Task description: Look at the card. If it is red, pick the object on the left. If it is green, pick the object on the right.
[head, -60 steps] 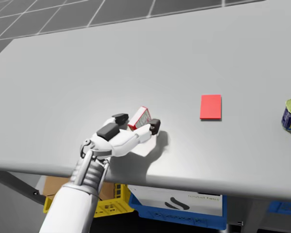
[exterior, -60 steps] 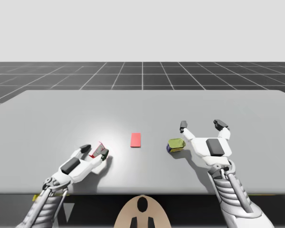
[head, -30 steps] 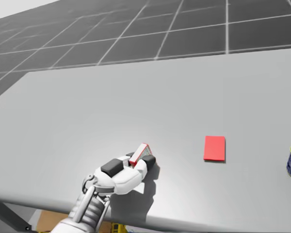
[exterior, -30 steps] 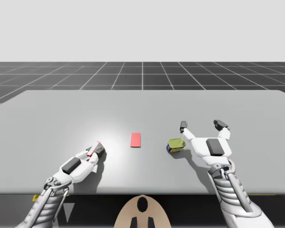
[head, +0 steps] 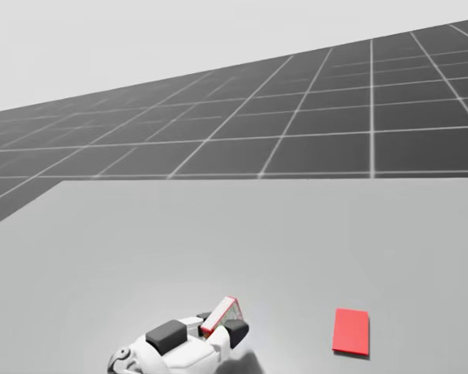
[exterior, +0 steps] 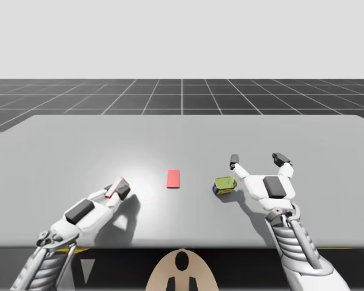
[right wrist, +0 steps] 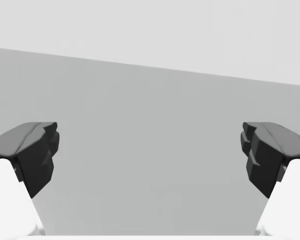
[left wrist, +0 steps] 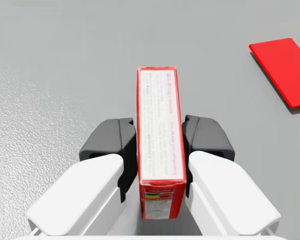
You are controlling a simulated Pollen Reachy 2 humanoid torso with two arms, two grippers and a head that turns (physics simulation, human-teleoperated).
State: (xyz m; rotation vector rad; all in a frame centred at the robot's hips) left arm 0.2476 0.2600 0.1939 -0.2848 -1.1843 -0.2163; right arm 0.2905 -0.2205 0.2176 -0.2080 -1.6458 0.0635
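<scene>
Where the grey table under the card ends, gridded floor begins.

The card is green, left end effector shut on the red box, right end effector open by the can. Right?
No: the card is red, as the high view shows. The left end effector is shut on the red box; the right end effector is open by the can.

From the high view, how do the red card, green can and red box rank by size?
1. Green can.
2. Red card.
Red box: unranked, mostly hidden in my left gripper.
</scene>
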